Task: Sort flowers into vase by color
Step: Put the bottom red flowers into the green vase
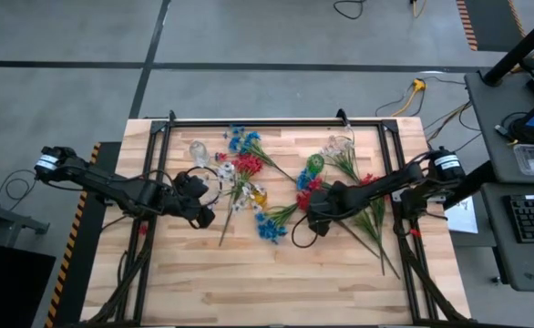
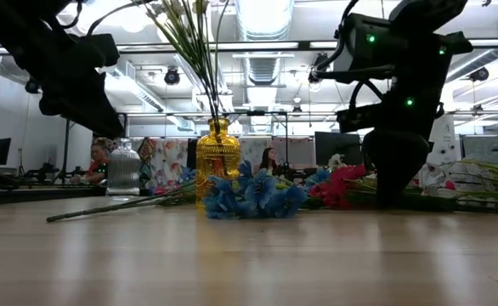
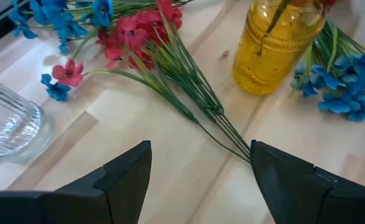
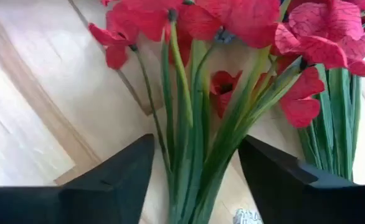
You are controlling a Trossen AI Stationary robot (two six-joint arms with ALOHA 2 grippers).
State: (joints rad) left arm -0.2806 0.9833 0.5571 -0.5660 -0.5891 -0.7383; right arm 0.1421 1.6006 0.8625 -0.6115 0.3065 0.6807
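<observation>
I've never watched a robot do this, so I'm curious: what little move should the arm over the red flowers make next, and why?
Probably close the right gripper on the red flowers. Its fingers are open with the green stems running between them, so squeezing should grip the bunch before lifting. The left gripper waits open near the yellow vase.

pale wood-plank table (image 1: 276, 282); glossy ribbed amber glass vase (image 3: 276, 46); cloth-like flowers (image 4: 232, 25).

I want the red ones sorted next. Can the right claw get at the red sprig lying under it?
Probably yes: the right claw is open, its fingers either side of the red sprig's green stems, nothing between.
</observation>
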